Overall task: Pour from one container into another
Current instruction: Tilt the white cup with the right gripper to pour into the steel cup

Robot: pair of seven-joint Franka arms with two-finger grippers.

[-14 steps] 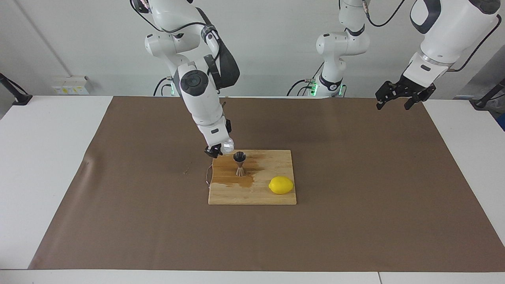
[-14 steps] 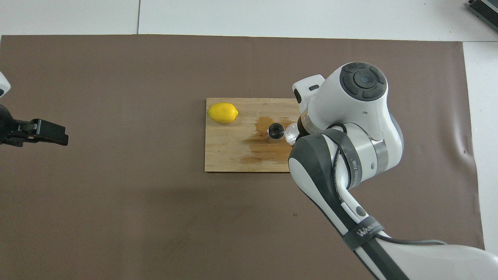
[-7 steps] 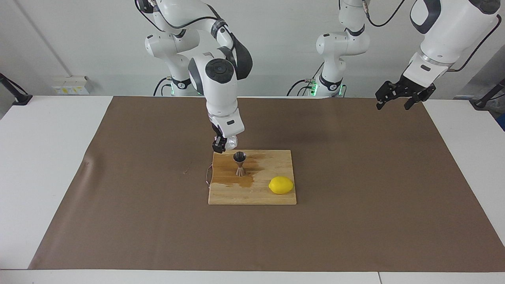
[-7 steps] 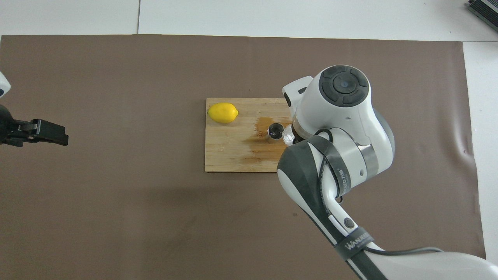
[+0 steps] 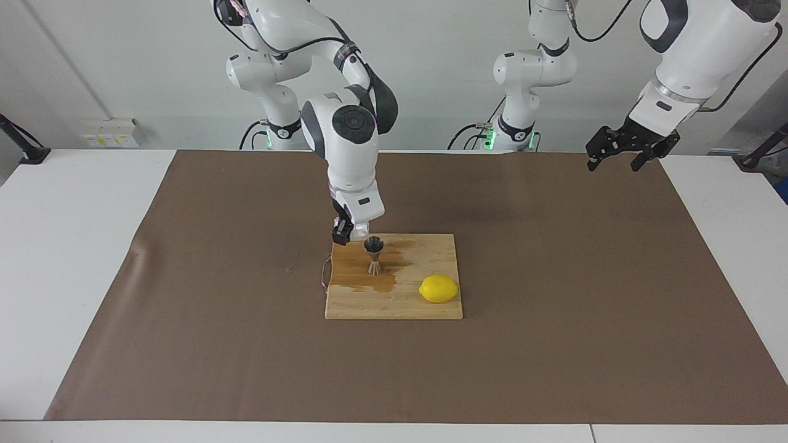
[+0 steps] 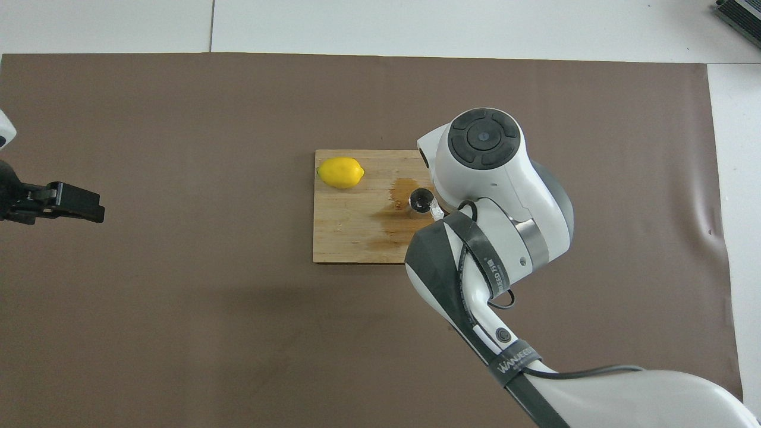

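A steel hourglass jigger point(image 5: 373, 255) stands upright on a wooden cutting board point(image 5: 425, 307), in a dark wet stain. My right gripper point(image 5: 343, 234) hangs over the board's edge nearest the robots, just beside the jigger's rim, and is shut on a small clear glass cup point(image 5: 361, 231). From overhead, the right arm covers most of the cup point(image 6: 436, 209), which sits right against the jigger point(image 6: 421, 200). My left gripper point(image 5: 615, 159) waits open and empty, raised over the mat's side edge at the left arm's end point(image 6: 74, 203).
A yellow lemon point(image 5: 439, 288) lies on the board's corner farthest from the robots, toward the left arm's end. A brown mat point(image 5: 554, 344) covers the table. A thin wire point(image 5: 324, 274) lies beside the board.
The right arm's wrist has swung upright over the board's edge, carrying the cup closer to the jigger's rim. The left arm has not moved.
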